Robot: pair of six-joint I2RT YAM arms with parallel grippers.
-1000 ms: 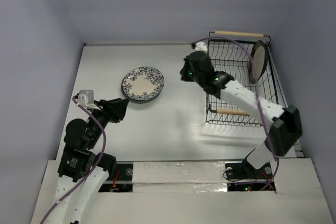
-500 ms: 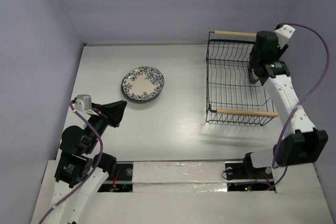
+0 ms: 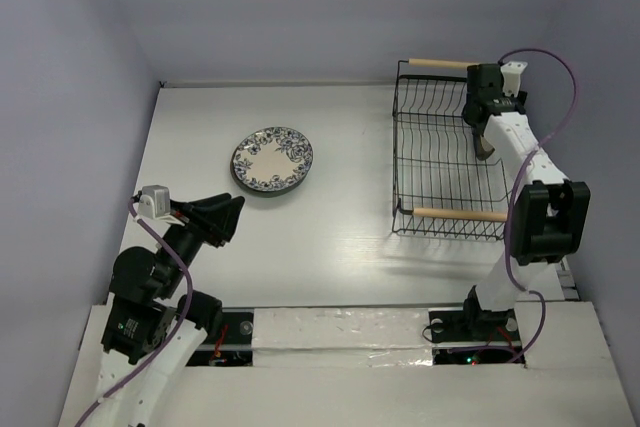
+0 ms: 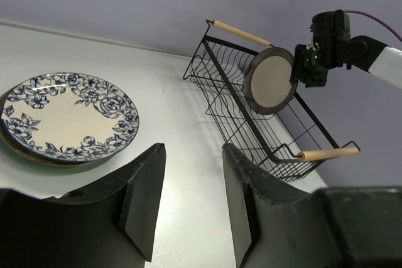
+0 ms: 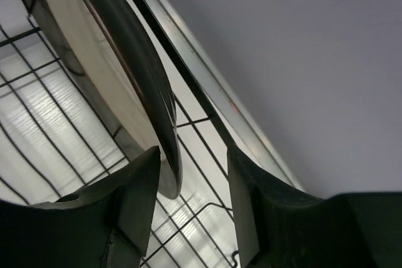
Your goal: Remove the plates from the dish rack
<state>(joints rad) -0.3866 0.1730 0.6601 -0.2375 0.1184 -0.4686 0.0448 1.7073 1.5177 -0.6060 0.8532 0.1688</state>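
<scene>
Lavender walls close in a pale table (image 3: 330, 237). The dish rack (image 3: 440, 162) sits at the far right. Only one plate is visible in it: the dark-rimmed cream plate (image 4: 271, 81), standing on edge against the rack's right side.

Out on the table, left of the rack, the white plate with dark floral ornament (image 3: 272, 159) lies flat. A tan rim shows beneath it, so it tops at least one other plate.

Your right gripper (image 5: 191, 155) is down at the cream plate with its fingers apart. The plate's dark rim sits just inside the gap, close to one finger, and nothing is clamped yet. Your left gripper (image 4: 193, 152) hangs at the near left, well away from the rack, fingers also apart and holding nothing.

Step in hand, as I read it: taking hold of that plate. Next you need to centre the rim deeper between the fingers and close firmly. Then lift straight up clear of the wires before carrying it left.
</scene>
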